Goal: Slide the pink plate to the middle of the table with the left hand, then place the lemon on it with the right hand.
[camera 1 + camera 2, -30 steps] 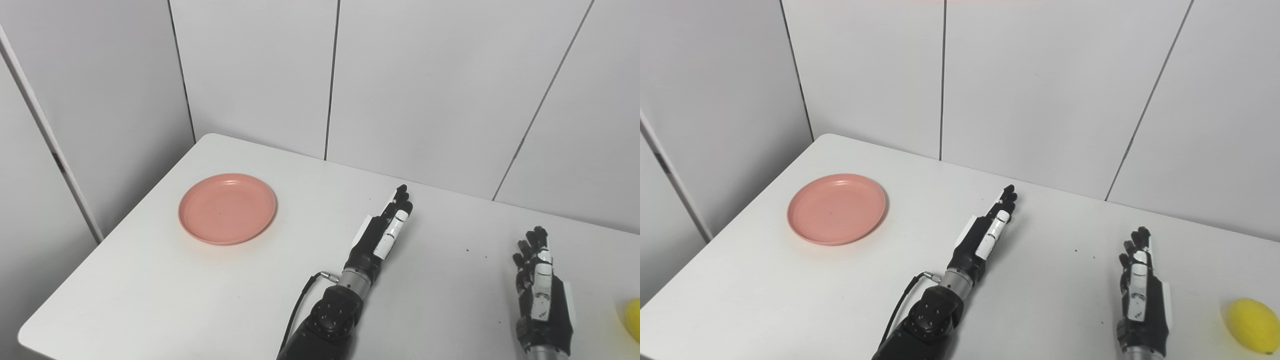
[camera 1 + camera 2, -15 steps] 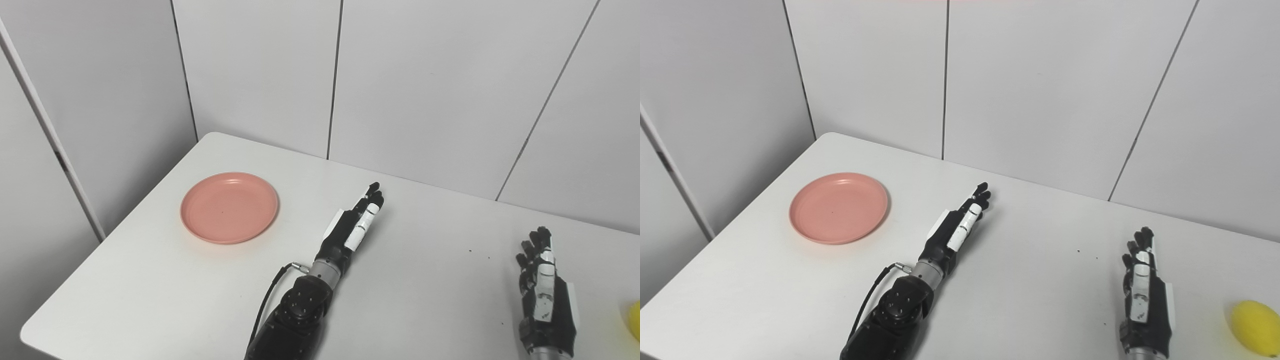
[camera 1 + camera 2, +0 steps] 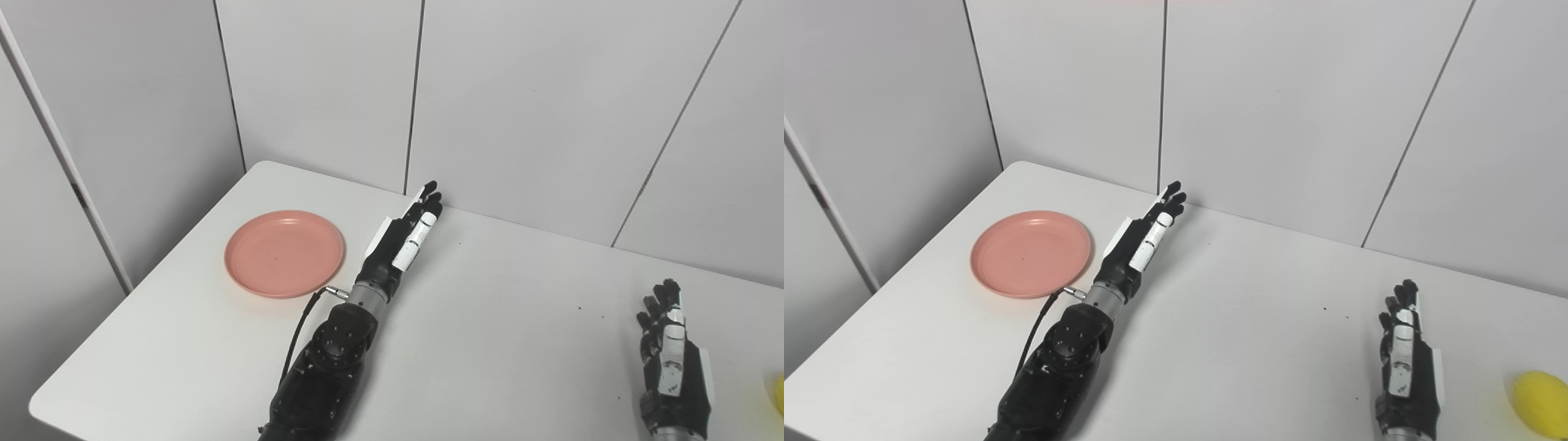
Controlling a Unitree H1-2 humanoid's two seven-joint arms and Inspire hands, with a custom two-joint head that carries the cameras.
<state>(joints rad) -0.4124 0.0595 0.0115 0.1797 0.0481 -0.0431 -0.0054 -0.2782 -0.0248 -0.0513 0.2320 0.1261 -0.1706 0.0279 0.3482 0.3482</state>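
Moving leftward and farther back across the white counter (image 3: 490, 343) since a second ago, your left robot hand (image 3: 401, 239) now hovers just beside the right rim of the pink plate (image 3: 284, 253), where before it sat well apart from it near the counter's middle. Its fingers are stretched out straight and close side by side, holding nothing, edge-on to the plate, probably so you can reach past the far rim and draw the plate sideways. The plate lies empty near the counter's left edge, not yet slid. Your right robot hand (image 3: 1405, 367) rests near the bottom right, fingers extended and empty, much as before, likely waiting its turn. The lemon (image 3: 1541, 395) sits on the counter just beside it, at the right edge.
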